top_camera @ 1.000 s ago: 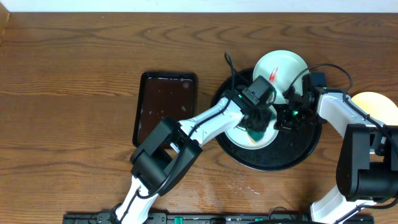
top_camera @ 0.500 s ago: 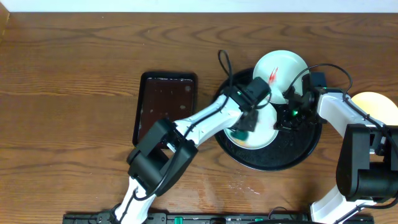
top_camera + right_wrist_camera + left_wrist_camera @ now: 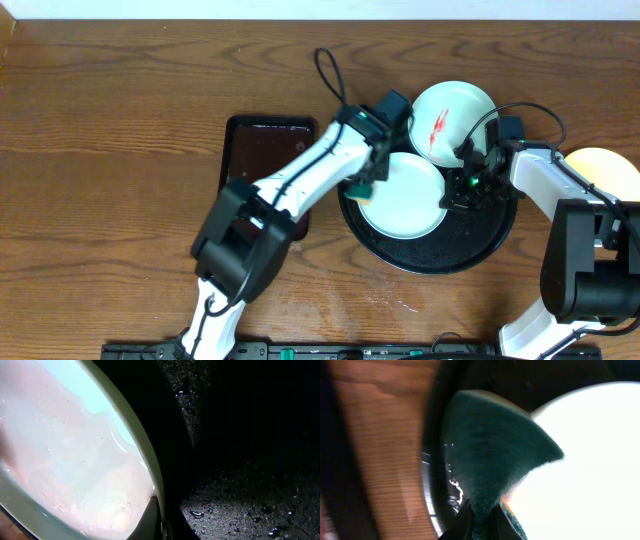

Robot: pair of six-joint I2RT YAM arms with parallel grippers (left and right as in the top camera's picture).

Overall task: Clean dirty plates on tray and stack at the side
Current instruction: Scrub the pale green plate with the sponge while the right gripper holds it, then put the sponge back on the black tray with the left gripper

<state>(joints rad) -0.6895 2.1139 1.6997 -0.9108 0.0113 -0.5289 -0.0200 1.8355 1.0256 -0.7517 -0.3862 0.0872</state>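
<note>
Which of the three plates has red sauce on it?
The white plate at the far edge of the black tray: it bears a red streak. The middle white plate looks clean; the pale yellow plate, off the tray, shows none.

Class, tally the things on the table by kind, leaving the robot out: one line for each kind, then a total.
Plates: 3 (white plate, smeared plate, yellow plate)
Trays: 2 (black tray, brown tray)
Sponges: 1 (sponge)
Total: 6

Robot lab bench: left arm (image 3: 300,185) and right arm (image 3: 545,180) at wood-grain table (image 3: 120,120).
</note>
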